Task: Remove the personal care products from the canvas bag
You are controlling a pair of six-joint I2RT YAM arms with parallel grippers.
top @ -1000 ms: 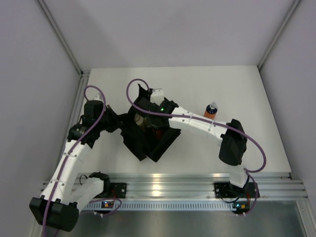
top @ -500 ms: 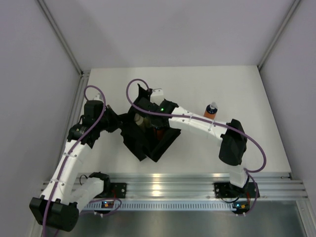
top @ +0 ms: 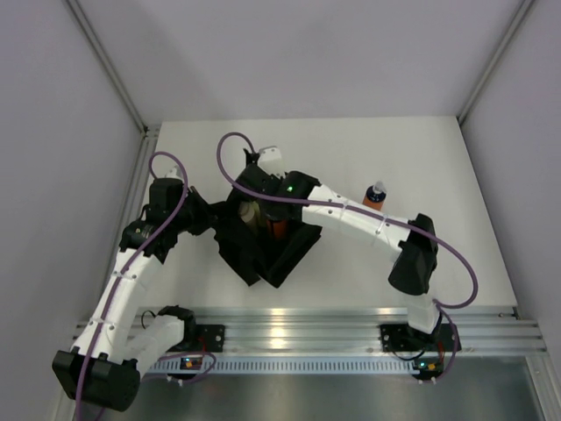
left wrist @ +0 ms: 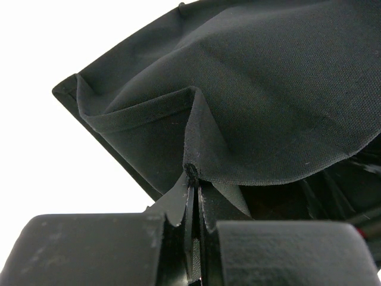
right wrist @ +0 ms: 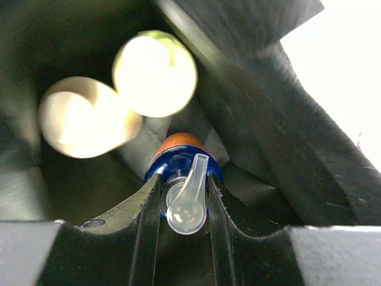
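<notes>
The white surface carries the canvas bag, a crumpled black bag lying left of centre with its mouth open upward. From the left wrist, the canvas bag fills the frame as folded black fabric.

The left gripper sits at the bag's 9 o'clock edge. Seen up close, the left gripper has its fingers pressed together on a pinched fold of the bag's wall.

The right arm reaches across from 3 o'clock and goes down into the bag's mouth. Inside, the right gripper has its fingers clamped on either side of the held orange bottle, at its dark-blue band just under the pale flip cap. That bottle is still within the bag's walls.

Two more bottles stand in the bag, both blurred. The yellow-green bottle lies between 11 and 12 o'clock of the held one. The beige bottle is at about 10 o'clock, just beside the yellow-green one.

The standing orange bottle is upright on the surface, outside the bag toward 3 o'clock and apart from it.
</notes>
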